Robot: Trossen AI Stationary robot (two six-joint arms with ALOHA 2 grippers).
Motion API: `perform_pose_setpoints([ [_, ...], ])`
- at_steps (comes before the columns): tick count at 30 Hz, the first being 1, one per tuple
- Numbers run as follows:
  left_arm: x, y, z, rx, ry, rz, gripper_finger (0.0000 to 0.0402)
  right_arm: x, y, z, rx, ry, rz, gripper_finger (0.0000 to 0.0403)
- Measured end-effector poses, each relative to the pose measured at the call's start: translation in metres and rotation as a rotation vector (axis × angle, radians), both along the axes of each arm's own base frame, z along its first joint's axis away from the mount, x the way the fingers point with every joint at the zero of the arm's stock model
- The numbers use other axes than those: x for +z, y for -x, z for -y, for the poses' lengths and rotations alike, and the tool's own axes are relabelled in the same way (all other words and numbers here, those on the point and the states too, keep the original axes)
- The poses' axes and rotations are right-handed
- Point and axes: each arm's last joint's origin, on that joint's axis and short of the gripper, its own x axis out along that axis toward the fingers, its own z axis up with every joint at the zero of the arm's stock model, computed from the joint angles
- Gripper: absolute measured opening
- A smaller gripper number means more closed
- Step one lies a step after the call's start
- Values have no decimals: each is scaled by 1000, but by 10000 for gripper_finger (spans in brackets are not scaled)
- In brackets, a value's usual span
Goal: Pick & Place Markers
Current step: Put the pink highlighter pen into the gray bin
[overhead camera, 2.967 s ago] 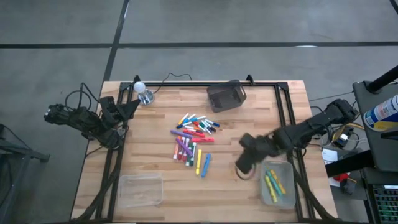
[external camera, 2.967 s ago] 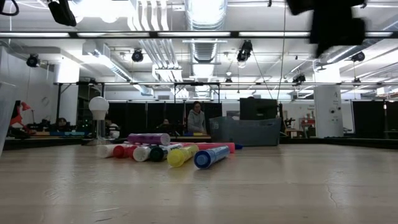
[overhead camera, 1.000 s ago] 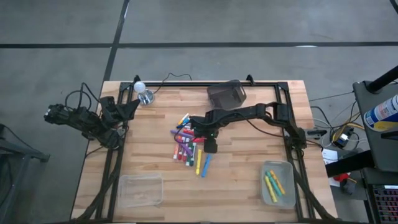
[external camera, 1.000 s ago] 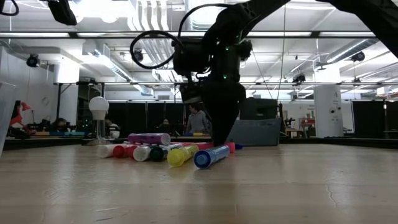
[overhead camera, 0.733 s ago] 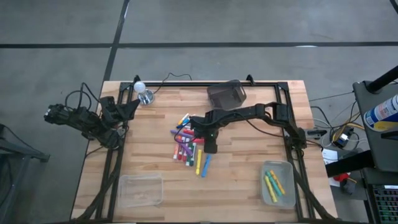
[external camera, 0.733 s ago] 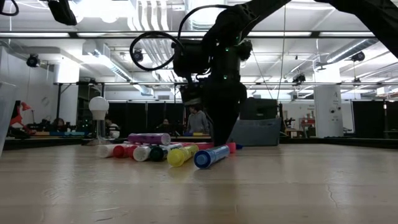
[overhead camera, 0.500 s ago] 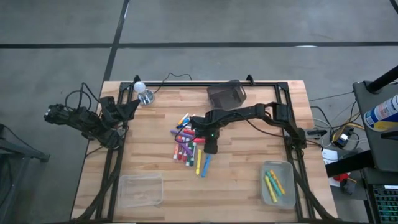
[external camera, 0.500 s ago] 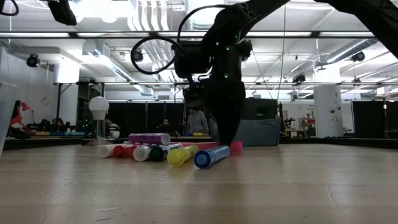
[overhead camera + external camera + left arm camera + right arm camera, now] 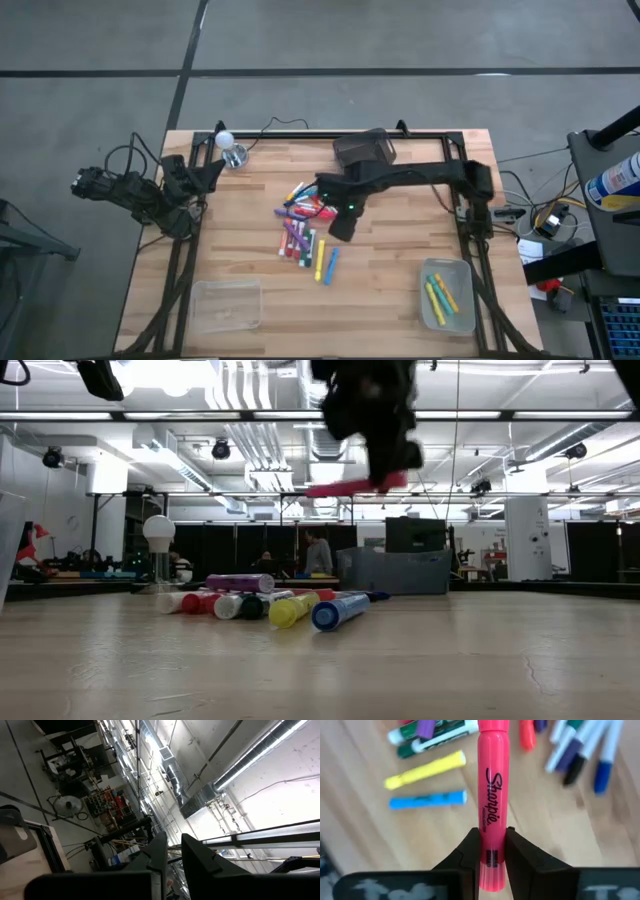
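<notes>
A pink marker is in my right gripper, which is shut on it high above the table's middle. In the low view the pink marker hangs well above the pile. The other markers lie in a loose pile on the wooden table, with a yellow one and a blue one at its near edge. My left gripper waits over the table's left edge, pointing up into the room with its fingers close together. My right gripper pinches the pink marker near one end between its two fingers. The fingers come from above, pointing steeply down, and lie across the marker. The marker is lifted clear of the pile, roughly level, with most of its length sticking out to one side.
A clear tray at the near right holds a few yellow and green markers. Another clear tray stands at the near left. A dark bin and a small white lamp stand at the far edge.
My right gripper stood down at the pile, took hold of the pink marker and has gone straight up with it, rolling its wrist. The marker, first tipped up by one end, is now lifted clear and hangs high above the other markers, which stay in place.
</notes>
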Motion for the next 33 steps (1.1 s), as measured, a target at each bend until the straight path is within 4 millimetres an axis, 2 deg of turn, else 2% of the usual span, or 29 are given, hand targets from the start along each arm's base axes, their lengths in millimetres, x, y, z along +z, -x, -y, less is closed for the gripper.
perform_pose_setpoints([
  [4,0,0,0,0,0,0,48,29,32,-19,-80,-17,-3,56],
  [7,0,0,0,7,-17,-11,48,43,59,-37,-154,-19,3,56],
  [12,0,-1,0,21,-53,-32,48,48,107,-65,-342,-13,-17,56],
  [16,-1,-1,0,21,-54,-34,48,40,147,-88,-492,-29,-55,56],
  [24,-1,-1,0,22,-55,-35,48,7,216,-141,-674,-87,-186,55],
  [29,-1,-1,0,21,-55,-36,48,-12,244,-172,-740,-143,-227,55],
  [33,-1,-1,0,22,-56,-37,48,-31,253,-187,-757,-149,-253,55],
])
